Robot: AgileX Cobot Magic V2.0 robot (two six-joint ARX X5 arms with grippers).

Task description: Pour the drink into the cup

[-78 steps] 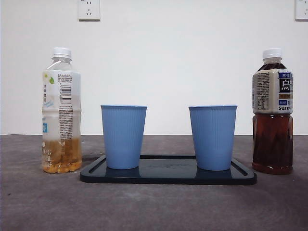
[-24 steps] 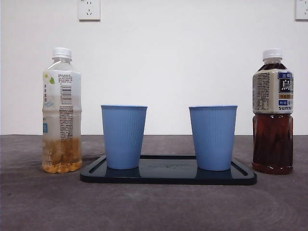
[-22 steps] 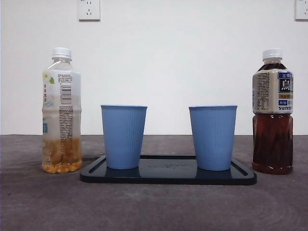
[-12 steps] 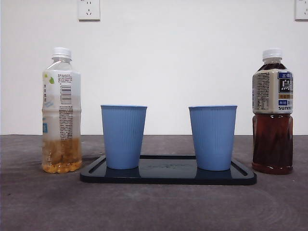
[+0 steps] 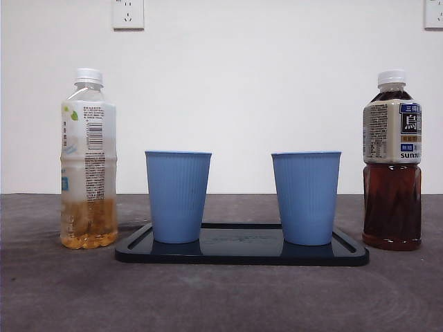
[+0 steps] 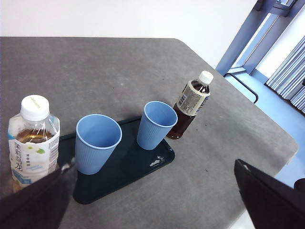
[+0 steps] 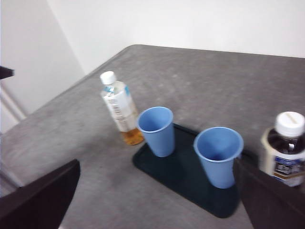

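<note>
Front view shows the whole set-up at rest: a pale tea bottle (image 5: pixel 88 159) with a white cap stands on one side, a dark tea bottle (image 5: pixel 392 160) on the other, and between them two blue cups, the cup nearer the pale bottle (image 5: pixel 178 196) and the cup nearer the dark bottle (image 5: pixel 306 197), both upright on a dark tray (image 5: pixel 242 253). Neither arm appears in this view. From the wrist views, the left gripper (image 6: pixel 152 200) hangs high above the table with its jaws spread wide and holding nothing, closest to the pale bottle; the right gripper (image 7: pixel 157 195) is likewise released and empty, with the dark bottle nearest it.

Judging from here, the main risks lie in the grasp and the tilt. Both bottles are capped, so nothing can pour until a cap comes off. They are tall, narrow and smooth plastic; a jaw arriving off-centre could tip one. The pale bottle is only about a quarter full, so it looks light and easy to knock. The cups seem thin and light, with fine vertical ribbing and tapered walls, so a nudge from a bottle neck could slide or topple them on the glossy tray. The dark bottle is nearly full and may spill early when tilted. The table (image 5: pixel 221 297) is a matt grey, faintly textured surface
</note>
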